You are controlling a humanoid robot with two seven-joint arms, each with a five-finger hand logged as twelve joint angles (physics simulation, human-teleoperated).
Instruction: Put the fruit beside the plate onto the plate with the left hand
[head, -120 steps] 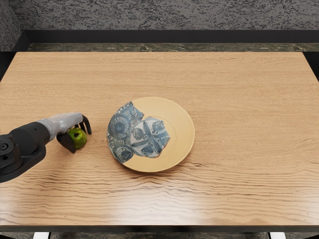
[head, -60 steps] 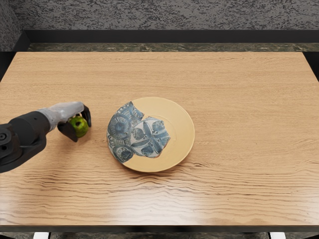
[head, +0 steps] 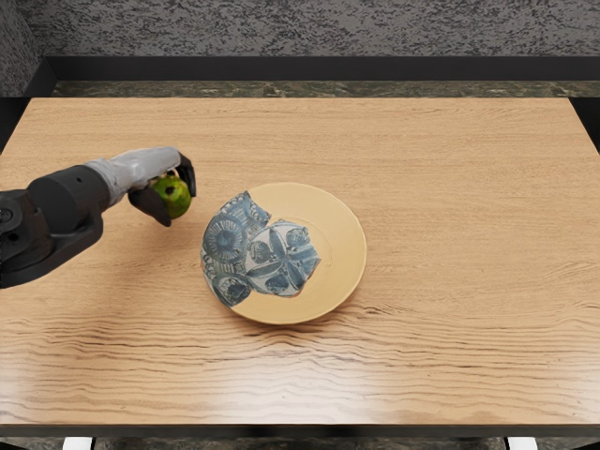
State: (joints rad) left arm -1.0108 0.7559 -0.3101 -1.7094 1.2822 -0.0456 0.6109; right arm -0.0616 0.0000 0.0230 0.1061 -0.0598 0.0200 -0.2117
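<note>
While the left hand [head: 169,190] grips the green fruit [head: 174,196] just left of the plate, pickup looks done; carrying it over the plate [head: 342,236] and letting go remain.

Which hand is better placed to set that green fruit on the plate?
The left hand: it grips the green apple, just left of the plate. The right arm is out of view.
</note>
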